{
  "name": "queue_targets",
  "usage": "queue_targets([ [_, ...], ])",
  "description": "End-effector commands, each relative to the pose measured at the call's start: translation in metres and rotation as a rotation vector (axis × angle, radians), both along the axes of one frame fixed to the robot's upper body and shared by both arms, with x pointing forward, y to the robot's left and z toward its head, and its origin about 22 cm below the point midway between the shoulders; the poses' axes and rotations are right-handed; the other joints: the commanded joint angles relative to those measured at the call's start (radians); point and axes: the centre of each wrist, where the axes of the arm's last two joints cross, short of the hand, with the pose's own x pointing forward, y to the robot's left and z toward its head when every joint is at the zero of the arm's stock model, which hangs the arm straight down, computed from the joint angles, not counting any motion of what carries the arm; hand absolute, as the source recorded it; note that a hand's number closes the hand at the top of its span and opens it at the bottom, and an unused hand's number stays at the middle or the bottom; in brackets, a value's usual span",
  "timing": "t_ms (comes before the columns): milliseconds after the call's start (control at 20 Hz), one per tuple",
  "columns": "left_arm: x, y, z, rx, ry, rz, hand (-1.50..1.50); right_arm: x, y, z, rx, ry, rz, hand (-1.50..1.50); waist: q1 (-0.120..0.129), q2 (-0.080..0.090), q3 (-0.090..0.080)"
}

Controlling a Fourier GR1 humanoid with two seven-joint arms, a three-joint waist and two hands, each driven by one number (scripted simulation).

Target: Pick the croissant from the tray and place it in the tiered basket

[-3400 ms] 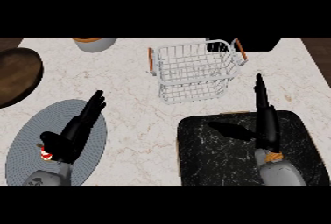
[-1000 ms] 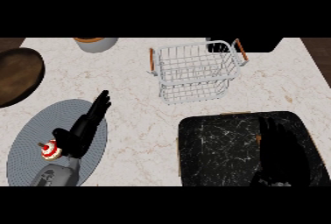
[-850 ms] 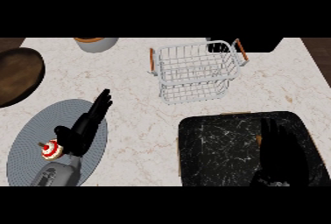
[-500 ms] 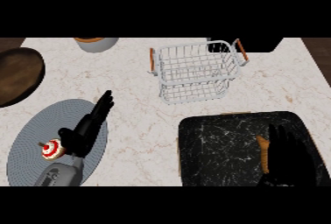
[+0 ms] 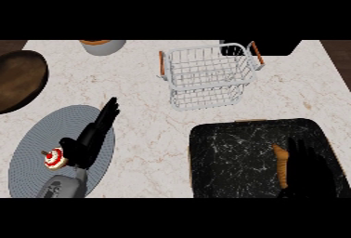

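Note:
The croissant [image 5: 280, 166] shows as a narrow orange strip on the right part of the black marbled tray [image 5: 230, 158]. My right hand [image 5: 306, 165] lies low over the tray's right side. It is open against the croissant's right flank and hides most of it. The dark hand is hard to tell apart from the dark tray. The white wire tiered basket [image 5: 209, 76] with orange handles stands beyond the tray, at the counter's upper middle, with nothing visible inside. My left hand [image 5: 93, 137] rests open over the grey round mat at the left.
A grey round mat [image 5: 34, 144] at the lower left carries a small red-and-white item [image 5: 55, 158]. A dark brown bowl [image 5: 17, 79] sits at the far left edge. A grey bowl [image 5: 103, 45] and a black object [image 5: 270, 46] stand along the back edge.
My right hand came down from stretched over the tray to low on its right side. The croissant, mostly hidden earlier, now shows more along the hand's left edge. The left hand barely shifted.

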Motion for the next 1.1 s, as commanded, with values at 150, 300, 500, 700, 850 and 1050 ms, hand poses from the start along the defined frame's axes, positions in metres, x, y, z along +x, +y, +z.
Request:
queue_targets([
  [150, -0.011, -0.003, 0.002, -0.01, 0.001, -0.011, 0.0, -0.004, -0.008, -0.008, 0.054, -0.139, 0.004, 1.5, 0.002, -0.002, 0.001],
  [300, 0.01, 0.0, 0.002, -0.008, 0.006, -0.005, 0.0, -0.001, 0.025, -0.023, 0.032, -0.142, 0.038, 1.5, 0.0, 0.0, 0.0],
  [500, 0.004, 0.004, 0.01, 0.008, -0.007, -0.018, 0.0, 0.019, 0.015, -0.011, 0.01, -0.149, 0.082, 1.5, 0.003, 0.0, 0.0],
  [700, -0.013, -0.005, 0.013, -0.004, -0.006, 0.011, 0.0, 0.006, 0.003, -0.014, 0.005, -0.163, 0.06, 1.5, 0.003, -0.001, 0.0],
  [850, 0.002, 0.0, 0.009, -0.014, -0.002, 0.001, 0.0, 0.035, -0.054, -0.001, 0.056, -0.194, 0.21, 1.5, 0.007, 0.002, 0.001],
  [1050, -0.003, 0.001, 0.004, -0.017, -0.012, -0.017, 0.0, 0.052, -0.12, 0.032, 0.152, -0.197, 0.412, 1.5, 0.031, 0.013, 0.007],
])
